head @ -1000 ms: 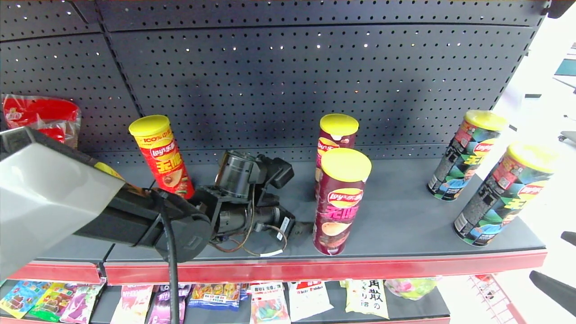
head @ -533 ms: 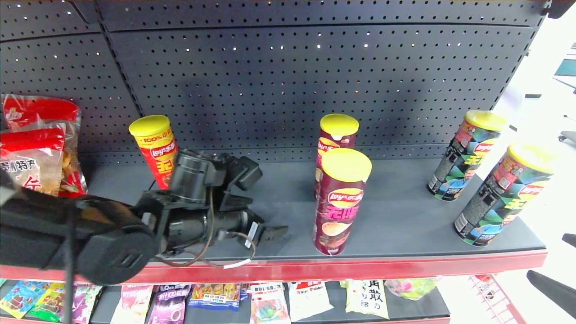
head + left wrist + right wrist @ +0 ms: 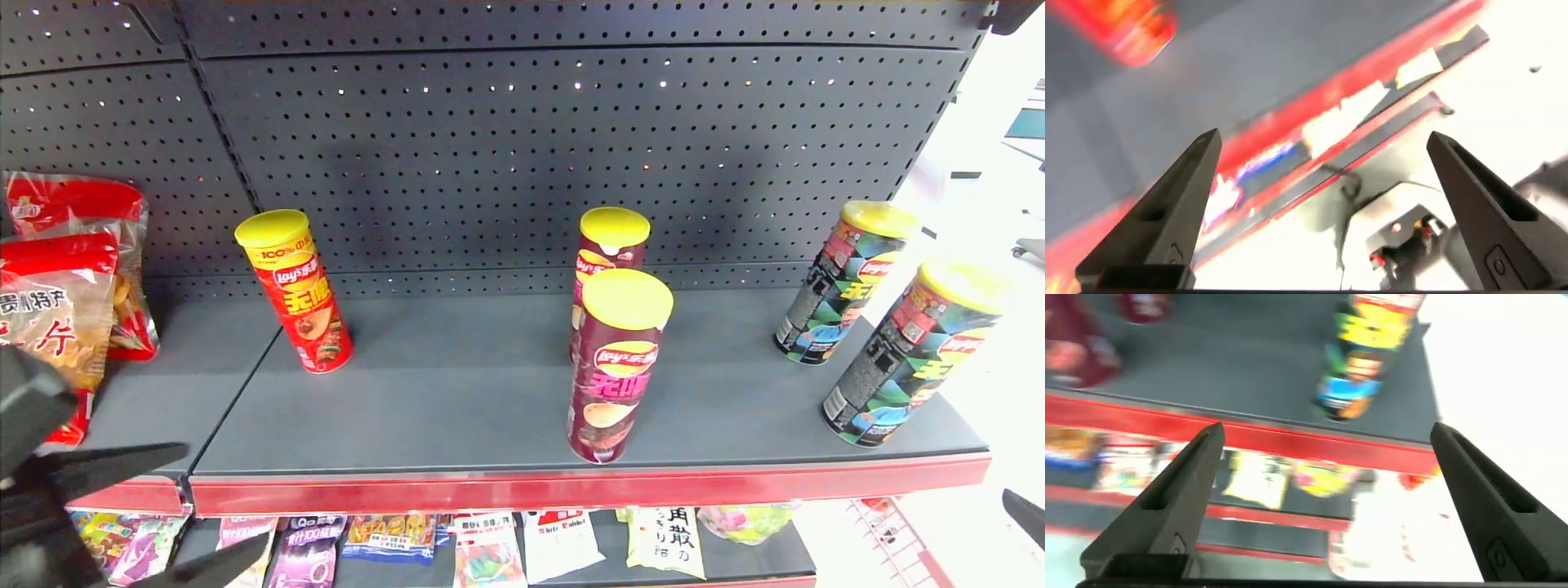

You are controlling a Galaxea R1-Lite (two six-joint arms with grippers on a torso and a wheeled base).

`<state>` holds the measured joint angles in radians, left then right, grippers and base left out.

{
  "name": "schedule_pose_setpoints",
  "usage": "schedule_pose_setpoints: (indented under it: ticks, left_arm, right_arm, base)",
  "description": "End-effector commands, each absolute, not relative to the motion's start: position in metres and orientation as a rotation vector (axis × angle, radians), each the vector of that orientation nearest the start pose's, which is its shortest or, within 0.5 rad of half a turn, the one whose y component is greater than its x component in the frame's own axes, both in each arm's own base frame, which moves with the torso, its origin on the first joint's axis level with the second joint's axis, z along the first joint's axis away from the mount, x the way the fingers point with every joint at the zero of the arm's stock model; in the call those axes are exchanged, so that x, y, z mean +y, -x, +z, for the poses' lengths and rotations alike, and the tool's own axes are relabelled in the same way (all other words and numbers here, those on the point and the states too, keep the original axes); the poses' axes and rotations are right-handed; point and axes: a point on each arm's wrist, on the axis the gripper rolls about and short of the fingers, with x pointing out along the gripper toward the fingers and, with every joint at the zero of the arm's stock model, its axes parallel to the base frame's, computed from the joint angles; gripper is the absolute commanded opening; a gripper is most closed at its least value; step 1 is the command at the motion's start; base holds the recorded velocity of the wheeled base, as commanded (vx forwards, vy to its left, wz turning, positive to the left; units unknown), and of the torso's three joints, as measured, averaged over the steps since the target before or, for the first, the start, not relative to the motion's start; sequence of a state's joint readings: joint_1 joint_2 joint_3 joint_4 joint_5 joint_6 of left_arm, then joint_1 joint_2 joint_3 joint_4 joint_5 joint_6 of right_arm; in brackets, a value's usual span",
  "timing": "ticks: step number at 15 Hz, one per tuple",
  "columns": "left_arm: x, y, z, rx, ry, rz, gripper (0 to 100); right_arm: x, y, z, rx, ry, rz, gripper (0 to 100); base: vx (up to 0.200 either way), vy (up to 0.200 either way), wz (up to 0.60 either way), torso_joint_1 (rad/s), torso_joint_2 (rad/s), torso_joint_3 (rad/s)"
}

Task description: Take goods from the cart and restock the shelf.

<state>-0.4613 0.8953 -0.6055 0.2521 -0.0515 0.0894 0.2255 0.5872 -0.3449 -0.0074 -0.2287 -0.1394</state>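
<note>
On the grey shelf a red chip can stands upright at the left. Two maroon cans stand in the middle, one at the back and one at the front. Two black patterned cans stand at the right. My left gripper is open and empty in front of and above the shelf's front edge at the left; its wrist view has the gripper over the red shelf edge. My right gripper is open and empty in front of a black patterned can.
Red snack bags lean at the shelf's far left. Several snack packets lie on the lower shelf. A dark pegboard wall backs the shelf. Bare shelf lies between the red can and the maroon cans.
My left arm has pulled back from beside the front maroon can, leftward and up off the shelf to the lower left corner of the head view. The cans have not moved.
</note>
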Motion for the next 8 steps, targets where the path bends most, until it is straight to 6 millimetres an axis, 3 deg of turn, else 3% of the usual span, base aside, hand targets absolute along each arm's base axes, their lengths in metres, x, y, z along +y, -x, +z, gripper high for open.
schedule_pose_setpoints:
  ticks: [1, 2, 3, 5, 8]
  left_arm:
    - [0.008, 0.02, 0.191, 0.364, -0.163, -0.363, 100]
    - [0.02, 0.045, 0.179, 0.314, -0.166, -0.282, 100]
    - [0.024, 0.057, 0.169, 0.302, -0.16, -0.2, 100]
    - [0.021, 0.065, 0.155, 0.305, -0.152, 0.019, 100]
    - [0.009, 0.068, 0.149, 0.33, -0.082, 0.204, 100]
  right_arm:
    - [0.001, -0.035, 0.174, 0.222, 0.2, -0.043, 100]
    - [-0.001, -0.029, 0.17, 0.24, 0.221, -0.062, 100]
    - [-0.002, -0.02, 0.169, 0.251, 0.248, -0.053, 100]
    - [-0.004, -0.008, 0.164, 0.252, 0.253, -0.042, 100]
    - [-0.007, 0.008, 0.153, 0.226, 0.25, -0.043, 100]
  base:
    - [0.0, 0.0, 0.0, 0.0, 0.0, 0.0]
    - [0.0, 0.0, 0.0, 0.0, 0.0, 0.0]
    - [0.0, 0.0, 0.0, 0.0, 0.0, 0.0]
    - [0.0, 0.0, 0.0, 0.0, 0.0, 0.0]
    - [0.0, 0.0, 0.0, 0.0, 0.0, 0.0]
